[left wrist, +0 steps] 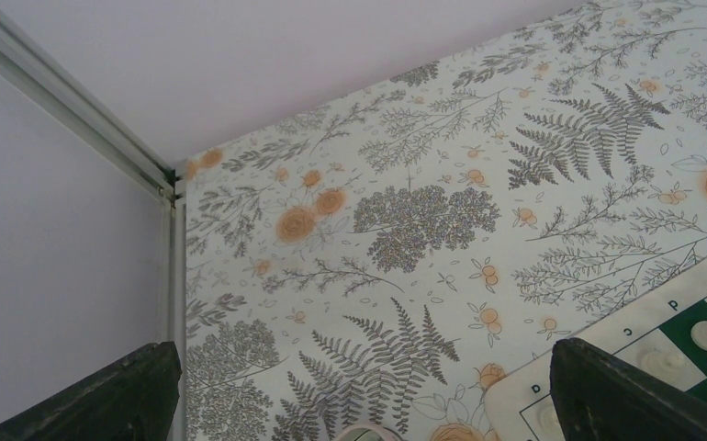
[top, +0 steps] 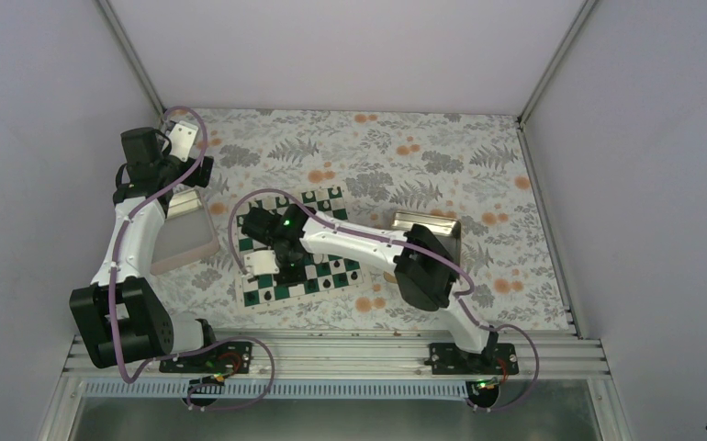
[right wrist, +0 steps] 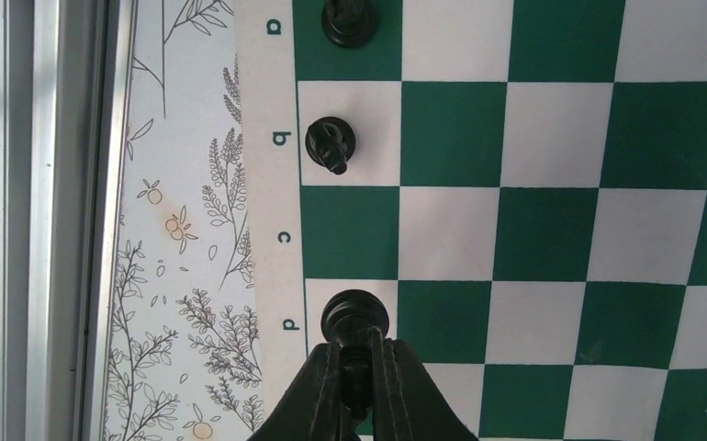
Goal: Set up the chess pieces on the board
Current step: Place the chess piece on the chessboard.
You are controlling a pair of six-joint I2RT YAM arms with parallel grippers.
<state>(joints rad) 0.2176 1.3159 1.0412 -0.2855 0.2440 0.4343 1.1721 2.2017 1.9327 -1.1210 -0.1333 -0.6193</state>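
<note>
On the floral table [top: 478,156] the board [right wrist: 442,230] lay central. The left gripper [left wrist: 361,358] hung released at the board's 10 o'clock. The right gripper [right wrist: 357,358] was clenched on a black chess piece [right wrist: 355,315] on the d square. In the right wrist view, two other black pieces [right wrist: 331,144] stood toward its 12 o'clock.

The right fingers [right wrist: 318,395] pinch a black chess piece [right wrist: 354,315] over the board's [right wrist: 552,230] white d square.
</note>
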